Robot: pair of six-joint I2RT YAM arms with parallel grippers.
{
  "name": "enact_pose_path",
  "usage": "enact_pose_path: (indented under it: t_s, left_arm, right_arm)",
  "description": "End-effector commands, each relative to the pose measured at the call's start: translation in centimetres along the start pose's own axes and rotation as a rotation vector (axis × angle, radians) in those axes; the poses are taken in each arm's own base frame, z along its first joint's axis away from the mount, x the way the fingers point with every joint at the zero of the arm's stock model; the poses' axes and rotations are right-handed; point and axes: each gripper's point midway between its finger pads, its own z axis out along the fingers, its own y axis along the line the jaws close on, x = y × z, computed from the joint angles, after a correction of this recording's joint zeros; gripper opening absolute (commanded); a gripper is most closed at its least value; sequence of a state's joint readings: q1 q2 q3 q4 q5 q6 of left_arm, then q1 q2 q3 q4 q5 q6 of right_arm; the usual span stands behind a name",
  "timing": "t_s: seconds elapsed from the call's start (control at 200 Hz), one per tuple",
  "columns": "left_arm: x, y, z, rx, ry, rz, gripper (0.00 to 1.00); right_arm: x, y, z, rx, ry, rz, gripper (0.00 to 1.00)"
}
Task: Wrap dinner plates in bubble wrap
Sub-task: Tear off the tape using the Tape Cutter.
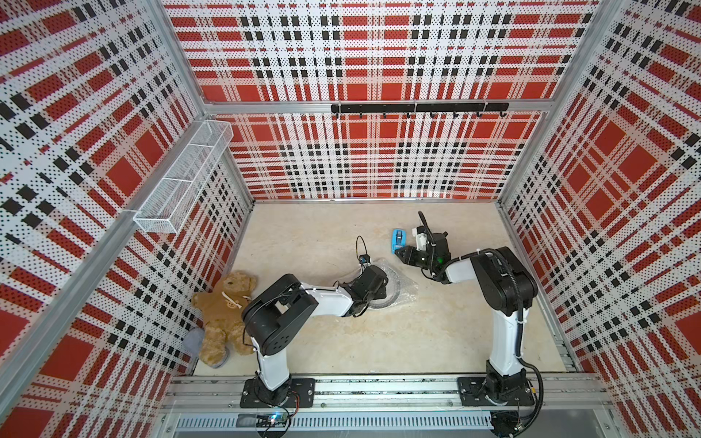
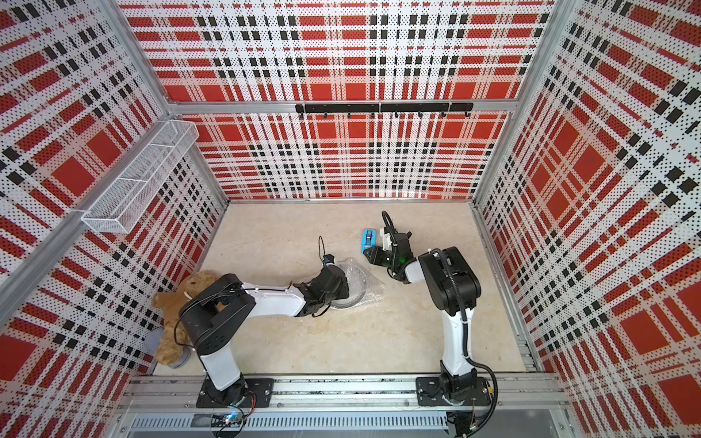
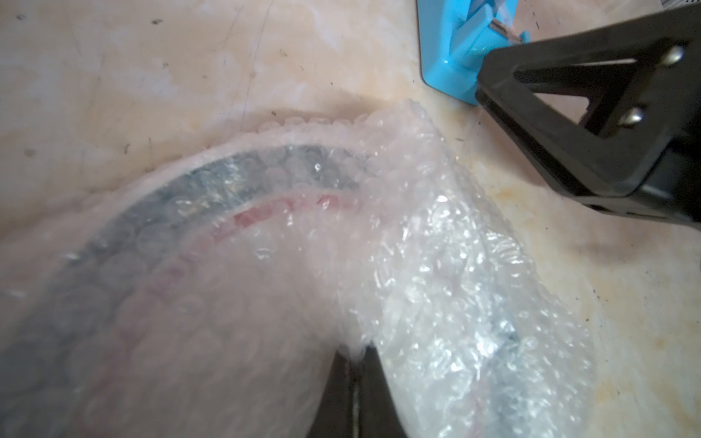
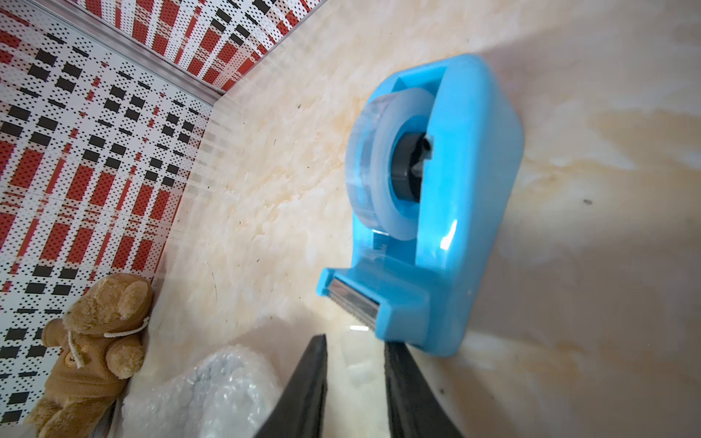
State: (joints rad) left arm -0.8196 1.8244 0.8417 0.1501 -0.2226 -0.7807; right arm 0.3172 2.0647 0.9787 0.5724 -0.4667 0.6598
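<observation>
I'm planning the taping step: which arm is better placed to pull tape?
Right: the right gripper sits at the cutter of the tape dispenser, fingers apart; the left gripper is shut on the bubble wrap folded over the plate.

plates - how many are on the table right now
1. The plate lies mid-way across the table, covered by the bubble wrap that the left gripper pinches. Another stacked beneath could be hidden.
</observation>
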Motion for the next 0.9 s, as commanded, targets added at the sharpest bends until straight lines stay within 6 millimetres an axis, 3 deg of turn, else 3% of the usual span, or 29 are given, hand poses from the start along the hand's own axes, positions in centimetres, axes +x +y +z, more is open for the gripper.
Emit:
enact_pose_path:
  t_s: [0.0,0.276,0.606,0.892]
  left_arm:
    - [10.33,7.20,0.06,-0.198,0.359,0.077,0.00]
    - [10.30,7.17,0.06,-0.197,0.358,0.078,0.00]
    - [10.36,7.19,0.07,-0.196,0.360,0.078,0.00]
    - [10.38,7.22,0.10,-0.198,0.360,0.078,0.00]
  right_arm:
    - [-0.60,-0.74,-0.28,0.016,-0.038,0.000,0.29]
    - [-0.46,-0.76,-0.45,0.003,-0.035,0.007,0.28]
    - [-0.75,-0.59,-0.49,-0.006,-0.035,0.001,0.20]
    - [-0.47,-0.45,-0.42,-0.022,-0.019,0.015,0.05]
